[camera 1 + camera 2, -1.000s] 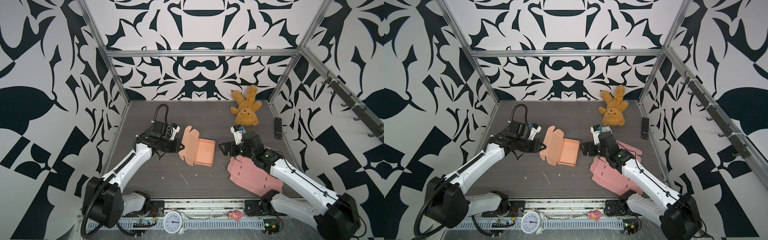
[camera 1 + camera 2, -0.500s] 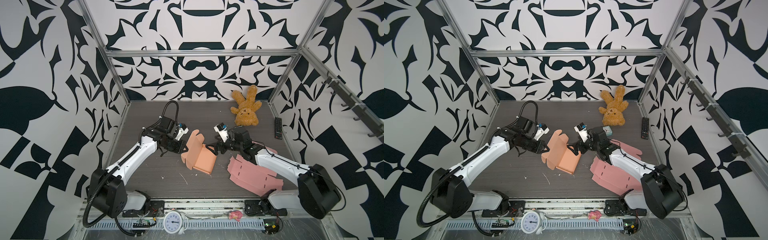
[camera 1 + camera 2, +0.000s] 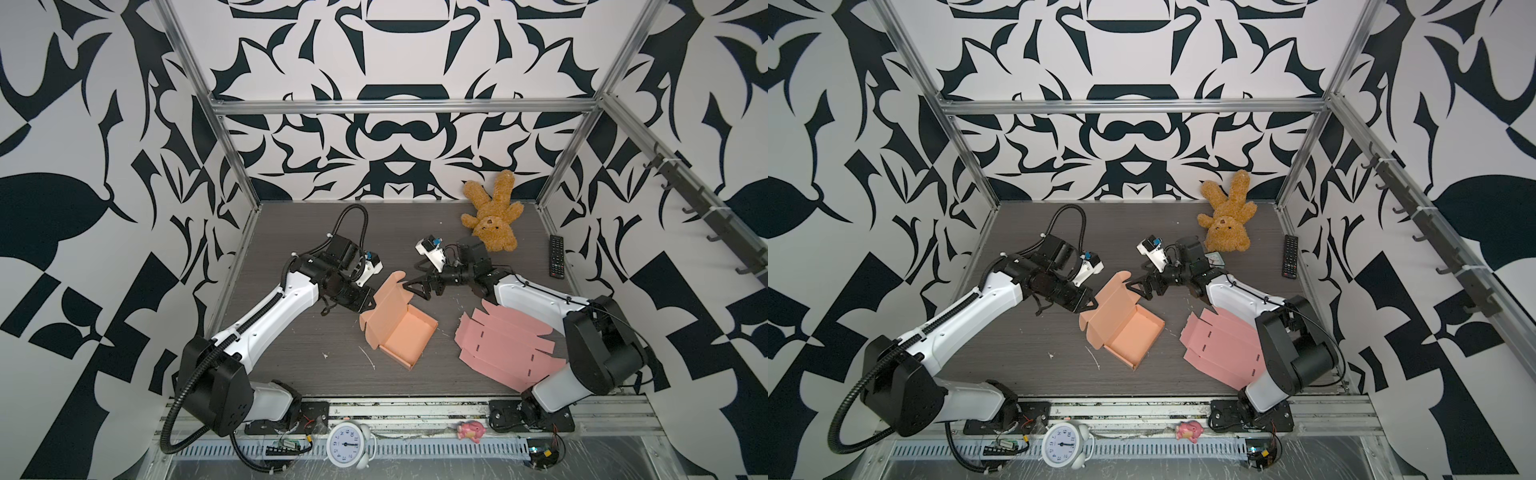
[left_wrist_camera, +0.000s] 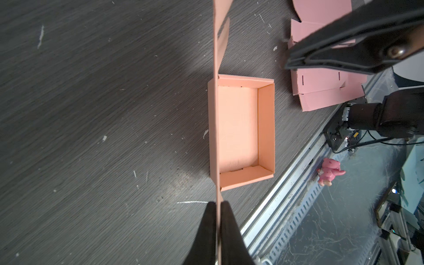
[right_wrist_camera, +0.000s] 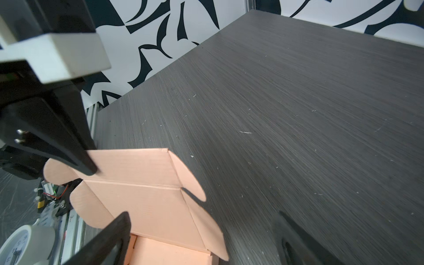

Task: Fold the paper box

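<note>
Top views are both showing a white alarm clock [image 3: 348,444] and a pink toy [image 3: 469,430] sitting on the near rail, around 6 o'clock. Just beyond them, the orange paper box [image 3: 401,338] is resting near the middle of the table [image 3: 291,365], its open tray facing up and its long axis running from 7 to 1 o'clock. Its lid [image 3: 388,297] is standing raised along the 10 o'clock long side. A flat pink cardboard sheet [image 3: 507,349] is lying at 3 o'clock of the box, apart from it. The left gripper [image 3: 370,302] is pinching the lid's edge, its fingers [image 4: 227,220] pressing together on the card. The right gripper [image 3: 417,287] is hovering at the lid's far end with its jaws spread wide; whether it is touching the lid is unclear. Farther back, a teddy bear [image 3: 492,220] is lying at 1 o'clock and a remote [image 3: 557,262] at 2 o'clock.
</note>
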You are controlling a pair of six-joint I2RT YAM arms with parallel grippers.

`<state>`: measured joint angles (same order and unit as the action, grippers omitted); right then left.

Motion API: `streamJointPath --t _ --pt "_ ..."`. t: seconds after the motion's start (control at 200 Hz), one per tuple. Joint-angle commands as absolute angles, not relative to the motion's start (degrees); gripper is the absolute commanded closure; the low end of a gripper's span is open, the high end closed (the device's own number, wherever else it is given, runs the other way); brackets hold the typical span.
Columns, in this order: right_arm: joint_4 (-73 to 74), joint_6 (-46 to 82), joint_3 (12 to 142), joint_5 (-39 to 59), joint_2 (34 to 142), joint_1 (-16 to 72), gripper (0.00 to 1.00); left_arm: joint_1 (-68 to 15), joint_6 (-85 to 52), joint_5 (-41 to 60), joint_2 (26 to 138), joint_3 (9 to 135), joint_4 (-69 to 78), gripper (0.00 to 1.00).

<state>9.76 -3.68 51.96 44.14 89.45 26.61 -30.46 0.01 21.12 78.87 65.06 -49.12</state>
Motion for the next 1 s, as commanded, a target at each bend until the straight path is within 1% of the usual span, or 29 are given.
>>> streamJointPath --t 0.0,0.25,0.435,0.59,0.715,0.78,0.995 --pt "7.8 -5.5 53.7 46.5 89.5 26.7 0.07 -30.8 1.8 20.0 79.6 67.0 -52.1 0.91" --pt "4.3 -6.7 55.8 47.7 92.3 27.2 0.13 -30.9 2.1 19.5 79.6 67.1 -52.0 0.92" --pt "3.1 -7.2 57.0 48.2 94.1 28.1 0.23 -31.1 2.5 18.9 79.6 67.7 -52.0 0.92" --pt "0.7 -8.2 58.8 47.2 95.9 29.5 0.25 -31.2 2.8 18.3 79.6 68.4 -52.1 0.92" --pt "-0.8 -9.0 59.8 47.0 96.8 30.0 0.29 -31.4 3.0 17.6 80.1 69.0 -52.3 0.92" --pt "-0.7 -9.1 59.8 46.9 96.7 30.1 0.35 -31.6 3.1 17.1 80.5 69.2 -52.6 0.92" --pt "-0.1 -9.4 58.9 44.8 95.5 30.1 0.60 -31.9 3.1 14.7 80.9 69.4 -53.0 0.92"
